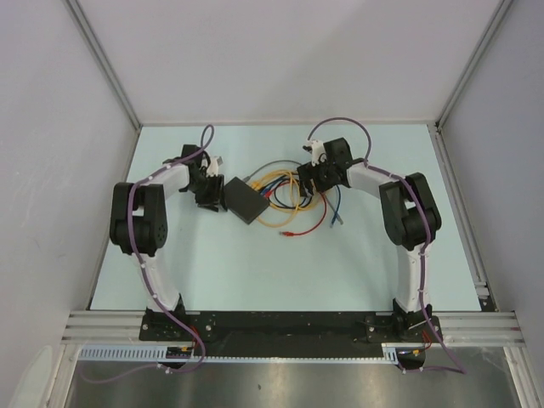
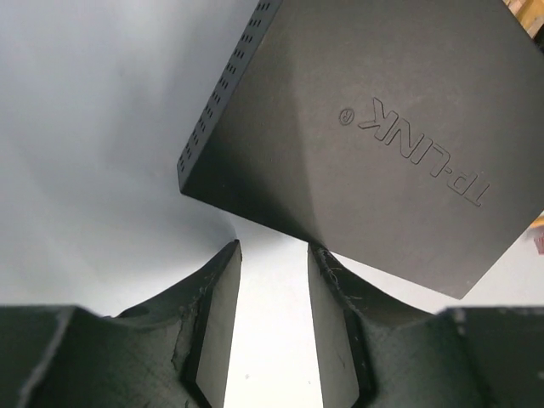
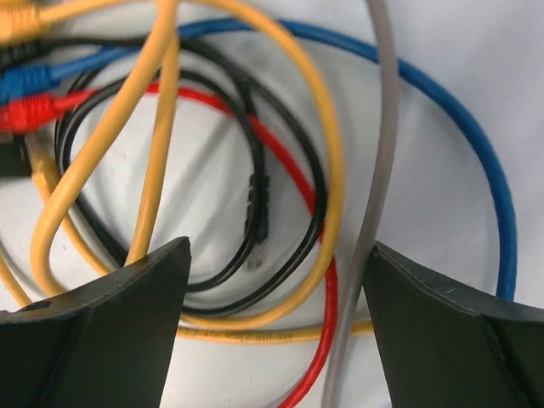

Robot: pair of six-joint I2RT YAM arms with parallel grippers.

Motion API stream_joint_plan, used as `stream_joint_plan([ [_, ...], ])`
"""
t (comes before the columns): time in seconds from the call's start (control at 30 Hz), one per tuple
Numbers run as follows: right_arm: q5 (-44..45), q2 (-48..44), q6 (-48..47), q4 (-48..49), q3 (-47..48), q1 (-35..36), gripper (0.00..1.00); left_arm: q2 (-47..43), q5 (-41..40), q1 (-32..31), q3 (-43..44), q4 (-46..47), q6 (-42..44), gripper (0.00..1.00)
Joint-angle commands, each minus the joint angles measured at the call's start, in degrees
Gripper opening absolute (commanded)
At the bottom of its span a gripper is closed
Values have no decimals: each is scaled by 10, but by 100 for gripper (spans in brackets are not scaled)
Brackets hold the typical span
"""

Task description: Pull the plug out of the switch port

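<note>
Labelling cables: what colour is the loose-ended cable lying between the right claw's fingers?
The thin loose-ended cable is black; clearest in the right wrist view.

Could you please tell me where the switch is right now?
In the top view, the switch lies on the table slightly left of centre, one corner just off the left claw, with the tangle of coloured cables on its right side.

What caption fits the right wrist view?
Right gripper, jaws wide, above tangled yellow, red, blue, black and grey cables.
</note>
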Motion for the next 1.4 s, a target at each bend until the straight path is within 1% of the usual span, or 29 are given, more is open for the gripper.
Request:
stream_joint_plan([
  [0.0,16,-38,-31,-46,-35,14,83,35,-21,-16,46,14,21,44],
  [0.07,25,-55,-43,-48,-48,19,84,43,-21,-29,53,16,21,45],
  [0.1,26,-60,-45,-48,-52,20,84,49,-22,-35,61,18,38,45],
  [0.33,47,-112,-72,-48,-101,44,84,77,-22,-86,96,30,40,47],
  [0.43,53,-137,-71,-46,-126,54,84,85,-21,-95,115,26,37,48],
  [0.53,61,-158,-72,-47,-129,55,86,85,-27,-94,130,4,44,49],
  [0.6,78,-170,-76,-42,-129,49,89,70,-32,-89,129,-12,57,50],
  [0.73,83,-203,-77,-46,-117,28,93,28,-28,-61,123,-31,57,52],
  [0.87,49,-227,-38,-52,-94,-9,95,-2,-17,-48,153,-27,61,57],
  [0.93,25,-228,-26,-41,-84,-27,95,-1,-21,-47,172,-19,65,61],
  [1.03,18,-201,3,-5,-63,-40,96,42,-36,-42,237,-22,62,68],
  [1.07,17,-175,10,4,-55,-42,97,55,-35,-39,279,-25,53,70],
  [1.1,15,-162,23,15,-44,-44,97,72,-29,-36,305,-30,49,74],
  [1.13,14,-143,29,18,-29,-45,97,111,-28,-31,332,-43,49,78],
  [1.17,11,-128,33,18,0,-49,97,128,-28,-30,389,-51,51,79],
  [1.2,7,-94,40,14,20,-51,97,151,-30,-30,419,-58,54,79],
  [1.23,6,-79,43,10,37,-54,97,184,-32,-29,448,-71,56,79],
  [1.27,1,-66,47,7,67,-58,97,203,-34,-29,502,-76,61,80],
  [1.3,1,-39,51,5,81,-62,97,218,-34,-29,526,-78,61,81],
  [1.37,-1,-15,57,2,115,-70,97,257,-34,-29,578,-74,57,81],
])
